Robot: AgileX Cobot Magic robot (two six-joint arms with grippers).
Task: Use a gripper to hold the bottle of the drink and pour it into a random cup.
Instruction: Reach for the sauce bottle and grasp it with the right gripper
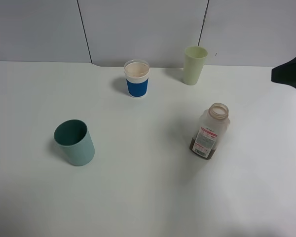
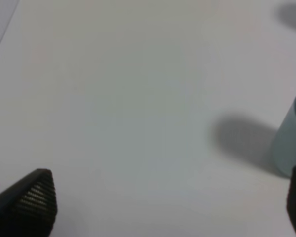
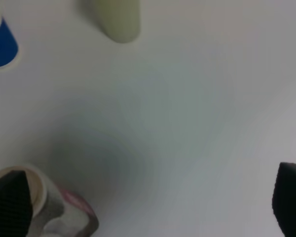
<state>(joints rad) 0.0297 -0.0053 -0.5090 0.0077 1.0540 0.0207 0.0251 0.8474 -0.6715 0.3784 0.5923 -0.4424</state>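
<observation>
Done: nothing; bottle of the drink (image 1: 209,133) upright, ungripped.
Right pincer (image 3: 150,200): fingers apart, empty, not yet around it.
Remaining: grasp, lift, pour into cup (image 1: 75,142).

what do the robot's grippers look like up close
Both are matte black. The left gripper has wedge-shaped fingertips with fine ridges. The right gripper shows plain dark fingertips. No cables or markings show.
</observation>
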